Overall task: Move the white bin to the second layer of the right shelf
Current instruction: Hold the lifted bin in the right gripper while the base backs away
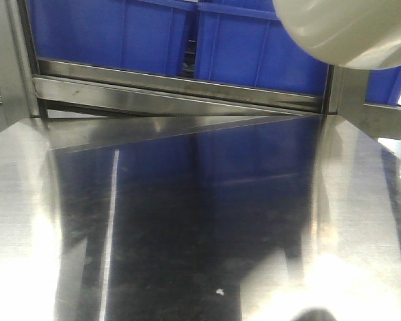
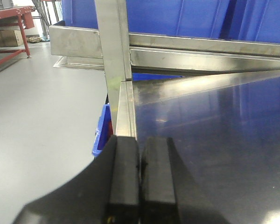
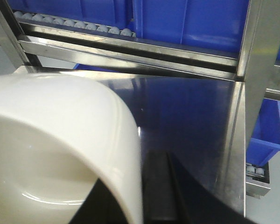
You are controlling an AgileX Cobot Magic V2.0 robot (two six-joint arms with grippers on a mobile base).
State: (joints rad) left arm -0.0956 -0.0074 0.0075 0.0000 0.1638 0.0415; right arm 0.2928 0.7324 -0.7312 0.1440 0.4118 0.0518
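Observation:
The white bin hangs in the air at the top right of the front view, above a flat steel shelf top. In the right wrist view the bin fills the lower left. My right gripper is shut on its wall, one finger outside and the other inside the bin. My left gripper is shut and empty, at the left edge of the flat shelf. A roller rack level with a steel front lip lies ahead, loaded with blue crates.
Blue crates line the rack behind the flat shelf. Steel uprights stand at the right and left. Another blue crate sits lower right on rollers. Grey floor and a red bench lie to the left.

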